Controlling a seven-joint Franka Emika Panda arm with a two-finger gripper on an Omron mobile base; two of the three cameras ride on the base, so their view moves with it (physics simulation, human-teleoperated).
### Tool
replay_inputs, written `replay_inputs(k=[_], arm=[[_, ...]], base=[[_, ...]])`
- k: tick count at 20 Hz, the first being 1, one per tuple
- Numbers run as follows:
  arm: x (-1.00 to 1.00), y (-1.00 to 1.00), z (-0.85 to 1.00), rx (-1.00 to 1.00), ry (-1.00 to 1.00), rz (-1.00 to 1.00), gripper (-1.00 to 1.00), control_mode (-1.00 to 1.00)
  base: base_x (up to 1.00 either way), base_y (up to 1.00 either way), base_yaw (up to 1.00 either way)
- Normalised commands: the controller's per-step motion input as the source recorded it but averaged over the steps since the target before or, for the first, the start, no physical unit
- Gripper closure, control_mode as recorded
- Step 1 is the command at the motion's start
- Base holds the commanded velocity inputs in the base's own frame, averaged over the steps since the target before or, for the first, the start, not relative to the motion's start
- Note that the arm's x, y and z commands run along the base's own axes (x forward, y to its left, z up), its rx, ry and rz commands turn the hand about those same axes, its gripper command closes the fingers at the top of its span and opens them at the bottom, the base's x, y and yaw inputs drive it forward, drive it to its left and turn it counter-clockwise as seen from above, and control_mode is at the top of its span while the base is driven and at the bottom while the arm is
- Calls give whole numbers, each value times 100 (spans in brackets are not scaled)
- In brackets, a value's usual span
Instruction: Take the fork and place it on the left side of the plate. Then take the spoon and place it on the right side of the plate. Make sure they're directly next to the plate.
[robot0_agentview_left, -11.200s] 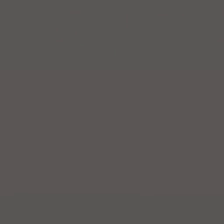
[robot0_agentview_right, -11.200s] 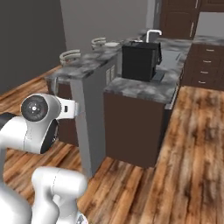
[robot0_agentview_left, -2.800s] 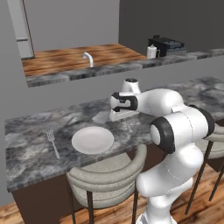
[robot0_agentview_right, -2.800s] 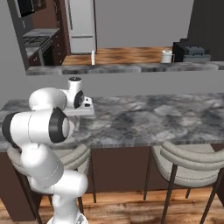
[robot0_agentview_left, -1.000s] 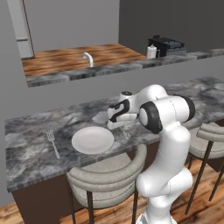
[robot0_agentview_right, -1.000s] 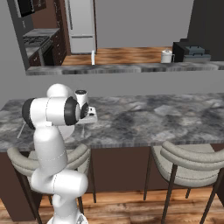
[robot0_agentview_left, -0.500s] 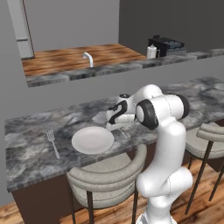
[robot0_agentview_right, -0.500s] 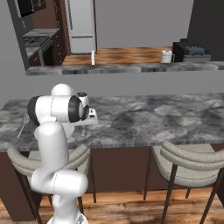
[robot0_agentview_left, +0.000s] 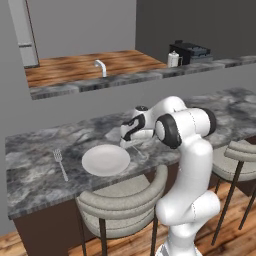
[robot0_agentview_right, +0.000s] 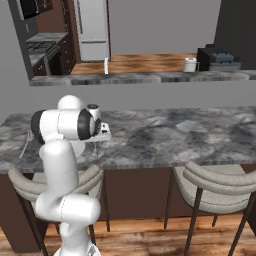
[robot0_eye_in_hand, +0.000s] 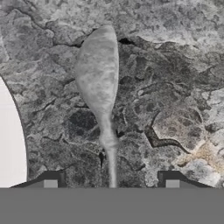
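Gripper is wide open over the spoon (robot0_eye_in_hand: 99, 92), which lies flat on the counter (robot0_eye_in_hand: 175, 65) just right of the plate (robot0_eye_in_hand: 8, 144). Fork (robot0_agentview_left: 60, 162) lies left of the plate, slightly apart. Advice: lift straight up, avoid dragging the handle.

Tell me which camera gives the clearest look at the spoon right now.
The hand view: the slim silver-grey metal spoon lies flat on the marble counter, bowl and neck plain. The left base view shows a thin sliver; in the right base view I cannot make it out.
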Motion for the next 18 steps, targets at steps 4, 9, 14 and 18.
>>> replay_inputs(k=[4, 9, 14, 18], arm=[[-15, 0, 44, 0, -2, 0, -100, -100], [-21, 0, 61, 0, -2, 0, -100, -100], [-29, 0, 68, 0, -1, 0, -100, -100], [-40, 0, 71, 0, -5, 0, -100, -100]], base=[[0, 0, 0], [0, 0, 0], [0, 0, 0], [0, 0, 0]])
